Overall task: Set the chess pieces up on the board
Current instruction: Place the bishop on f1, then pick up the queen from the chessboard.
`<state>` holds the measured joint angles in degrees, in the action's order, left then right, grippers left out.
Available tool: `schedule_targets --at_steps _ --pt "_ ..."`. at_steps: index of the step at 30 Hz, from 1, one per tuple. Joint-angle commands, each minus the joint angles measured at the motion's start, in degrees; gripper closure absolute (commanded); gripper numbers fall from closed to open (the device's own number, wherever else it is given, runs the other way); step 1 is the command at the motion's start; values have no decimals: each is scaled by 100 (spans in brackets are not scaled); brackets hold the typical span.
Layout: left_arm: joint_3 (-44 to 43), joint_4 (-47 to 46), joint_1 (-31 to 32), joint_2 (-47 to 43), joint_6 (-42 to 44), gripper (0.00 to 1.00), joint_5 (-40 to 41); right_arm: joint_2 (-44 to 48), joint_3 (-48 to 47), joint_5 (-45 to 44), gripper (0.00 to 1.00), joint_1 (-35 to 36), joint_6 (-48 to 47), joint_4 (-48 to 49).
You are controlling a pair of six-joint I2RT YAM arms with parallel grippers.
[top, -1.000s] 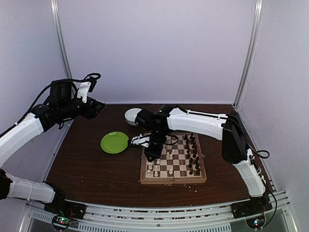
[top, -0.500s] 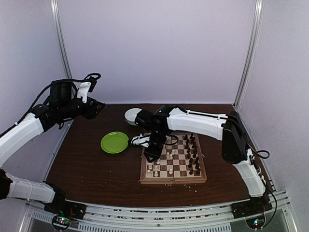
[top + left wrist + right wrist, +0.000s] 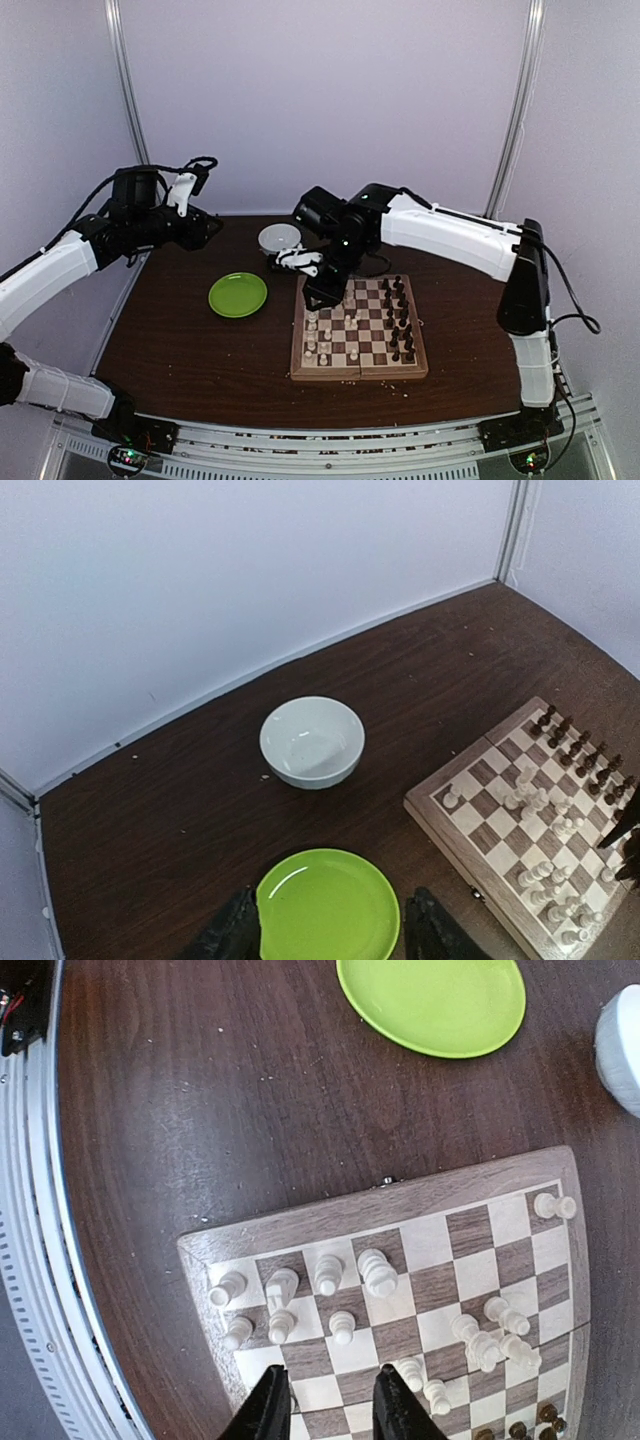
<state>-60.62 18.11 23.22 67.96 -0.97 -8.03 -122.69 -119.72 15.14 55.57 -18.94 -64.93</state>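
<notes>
As the right gripper [image 3: 331,1406] has been lifted clear of the board [image 3: 300,1222], its fingers are seen parted and empty — a piece is judged just released. Cream chess pieces [image 3: 377,1273] are left unevenly ranked there — more sorting is required.

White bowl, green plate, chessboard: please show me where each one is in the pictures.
white bowl [image 3: 311,745], left wrist view, inner floor.
green plate [image 3: 328,908], left wrist view, bare centre.
chessboard [image 3: 350,1215], right wrist view, tan border.
</notes>
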Motion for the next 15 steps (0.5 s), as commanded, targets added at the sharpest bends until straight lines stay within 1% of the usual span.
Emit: schedule_targets --at_steps 1,4,6,10,13,15 --pt "-104 -171 127 304 -136 49 -791 1296 950 -30 71 -299 -53 295" --pt "-444 37 603 621 -116 50 -523 2100 1880 215 71 -822 -117 760" --pt "-727 273 907 903 -114 52 -339 2597 2557 519 71 -1279 -150 1066" --pt "-1181 352 1655 1571 -114 53 -76 3391 3840 1175 71 -2265 -45 1761" --pt "-1765 556 2019 2352 -82 56 -421 3901 4613 1581 69 -2883 18 2176" --pt "-2222 701 2177 2975 -59 58 -696 4131 4801 1807 68 -3238 -51 2257"
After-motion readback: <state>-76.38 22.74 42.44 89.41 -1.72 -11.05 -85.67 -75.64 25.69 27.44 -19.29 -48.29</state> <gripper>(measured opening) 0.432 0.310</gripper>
